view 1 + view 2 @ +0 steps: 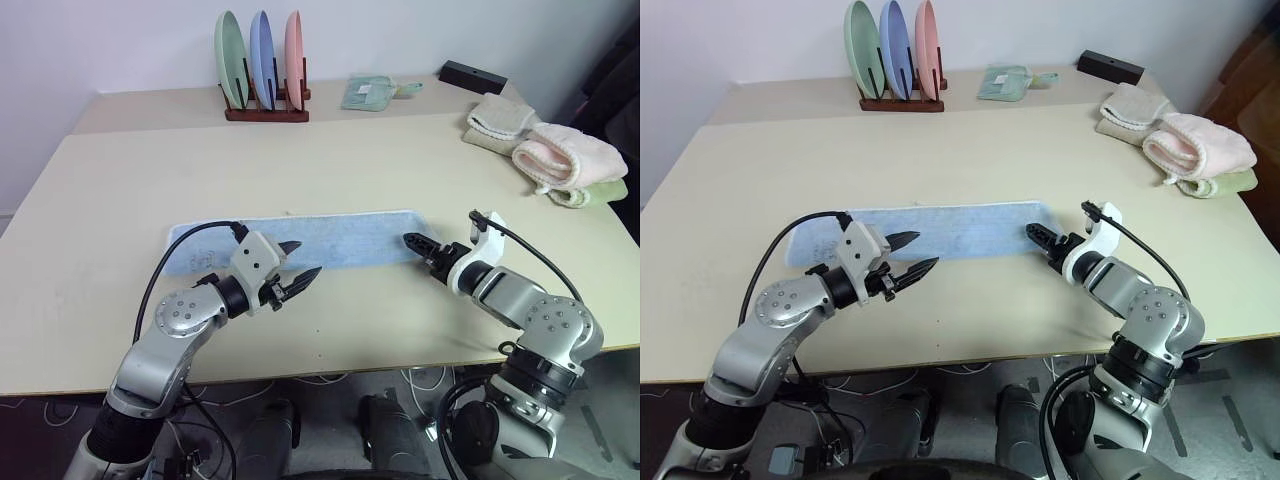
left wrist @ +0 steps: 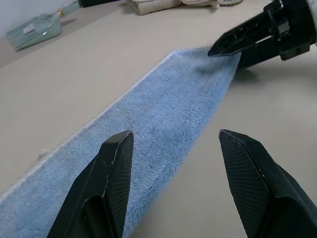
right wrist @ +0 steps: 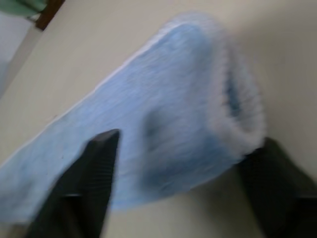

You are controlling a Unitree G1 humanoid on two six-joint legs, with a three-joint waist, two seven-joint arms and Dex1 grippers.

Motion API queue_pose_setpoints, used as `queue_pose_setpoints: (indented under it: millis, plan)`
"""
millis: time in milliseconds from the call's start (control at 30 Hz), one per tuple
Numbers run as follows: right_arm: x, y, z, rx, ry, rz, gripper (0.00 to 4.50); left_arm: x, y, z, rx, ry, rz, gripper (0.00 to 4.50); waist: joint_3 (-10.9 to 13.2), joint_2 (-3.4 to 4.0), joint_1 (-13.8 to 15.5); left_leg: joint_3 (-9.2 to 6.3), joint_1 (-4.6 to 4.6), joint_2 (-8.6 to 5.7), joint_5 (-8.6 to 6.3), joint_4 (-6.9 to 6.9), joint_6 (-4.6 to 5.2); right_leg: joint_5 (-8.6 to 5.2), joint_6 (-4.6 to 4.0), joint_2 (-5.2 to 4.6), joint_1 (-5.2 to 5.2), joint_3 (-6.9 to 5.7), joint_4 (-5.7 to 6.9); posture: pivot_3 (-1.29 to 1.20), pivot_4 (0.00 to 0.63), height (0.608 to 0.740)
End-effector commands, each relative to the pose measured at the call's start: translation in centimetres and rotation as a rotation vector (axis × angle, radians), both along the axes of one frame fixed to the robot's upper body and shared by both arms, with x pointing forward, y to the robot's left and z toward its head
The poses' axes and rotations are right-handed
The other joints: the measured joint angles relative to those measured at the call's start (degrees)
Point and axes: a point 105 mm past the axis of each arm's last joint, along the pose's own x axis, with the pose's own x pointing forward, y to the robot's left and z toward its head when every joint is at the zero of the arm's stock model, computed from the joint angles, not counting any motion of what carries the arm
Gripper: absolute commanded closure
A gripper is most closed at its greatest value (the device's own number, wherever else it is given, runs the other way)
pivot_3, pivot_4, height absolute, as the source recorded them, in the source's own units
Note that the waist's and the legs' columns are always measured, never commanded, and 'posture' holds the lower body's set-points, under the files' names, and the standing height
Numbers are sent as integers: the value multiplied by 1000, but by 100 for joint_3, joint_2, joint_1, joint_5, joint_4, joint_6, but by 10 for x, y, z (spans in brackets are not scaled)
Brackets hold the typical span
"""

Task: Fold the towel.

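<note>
Towel [image 1: 300,240], light blue terry with whitish edging, lies as a long narrow strip across the middle of the beige table [image 1: 120,180], running from nine o'clock to three o'clock; my left gripper [image 1: 293,281] hangs over its near edge toward the nine o'clock end, black fingers [image 2: 114,183] spread wide apart and holding nothing, the strip passing beneath them; my right gripper [image 1: 418,244] sits at the strip's three o'clock end, fingers [image 3: 96,168] parted on either side of the towel's end, not yet clamped on it; at twelve o'clock a wooden rack [image 1: 265,105] holds three upright plates, green, blue and pink; at two o'clock lie a beige folded towel [image 1: 500,118] and a pink rolled towel [image 1: 565,155], well apart from the blue strip.
</note>
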Motion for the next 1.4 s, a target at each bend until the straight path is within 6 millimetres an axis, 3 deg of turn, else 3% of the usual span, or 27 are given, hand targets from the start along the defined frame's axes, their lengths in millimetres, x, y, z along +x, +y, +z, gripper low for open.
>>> queue_pose_setpoints:
  millis: [33, 133, 300, 400, 467, 567, 667, 733, 867, 933, 1267, 1400]
  plan:
    - [2, -5, 3, 6, -11, -44, 2920, -4, 2, 8, -11, -44, 10, 1703, 0, 1, -11, 0, 0, 0, 0, 0, 0, 0, 0, 0, 0, 0, 0, 0, 150, 740]
    - [-1, -10, 6, -13, -26, -68, 4393, -9, 6, 4, -20, -29, 24, 1703, 0, 2, -23, 0, 0, 2, 0, -3, 0, 0, 0, 0, -1, 0, 0, 0, 150, 740]
    - [-5, -36, 26, -81, -88, -126, 4461, -9, 4, 3, -25, -30, 20, 1703, 1, 3, 18, -1, -2, 3, 0, -2, 1, 0, 0, 0, -1, 0, -1, 0, 150, 740]
    - [-7, -69, 44, -191, -127, -168, 4461, -3, 2, 5, -29, -38, 11, 1703, 1, 4, 33, -2, -5, -3, 0, 2, 1, -1, 1, -4, 2, 0, -5, 0, 150, 740]
    - [-8, -83, 61, -301, -169, -151, 4461, 1, 1, 6, -30, -40, 8, 1703, 2, 6, 16, -2, -5, -10, 0, 0, 2, -1, 1, -4, 3, -2, -6, 0, 150, 740]
    - [-6, -89, 83, -507, -234, -70, 4461, 5, 0, 6, -26, -43, 6, 1703, 3, 8, -33, 4, -2, -12, -2, -4, 5, -2, 2, -2, 2, -2, -7, 0, 150, 740]
    - [2, -60, 109, -727, -362, 121, 4461, 8, -1, 8, -27, -49, 10, 1703, 3, 9, -89, 16, 4, 0, -4, -8, 9, -2, 1, 4, 2, -1, -8, 0, 150, 740]
    - [4, -34, 111, -814, -422, 259, 4461, 9, -1, 9, -27, -53, 16, 1703, 3, 6, -127, 17, 4, 8, -4, -8, 9, -2, 1, 8, 2, -1, -9, 0, 150, 740]
    - [-7, 27, 89, -948, -503, 591, 4461, 9, 2, 11, -25, -62, 38, 1703, 4, 4, -117, 13, -2, 16, -5, -7, 9, -3, 2, 9, 2, -3, -13, 0, 150, 740]
    - [-10, 46, 72, -1002, -509, 691, 4461, 9, 3, 11, -25, -63, 50, 1703, 5, 3, -105, 12, -6, 16, -5, -6, 9, -2, 3, 7, 2, -3, -17, 0, 150, 740]
    - [-6, 66, 40, -1026, -498, 789, 4461, 7, 5, 10, -21, -65, 75, 1703, 6, -4, 24, 9, -11, 13, -4, 2, 8, -1, 3, 4, 4, -3, -34, 0, 150, 740]
    - [-14, 73, 40, -985, -512, 841, 3112, 7, 4, 8, -17, -62, 73, 1703, 6, -4, 18, 9, -10, 13, -5, -1, 8, -1, 3, 5, 4, -4, -34, 0, 150, 740]
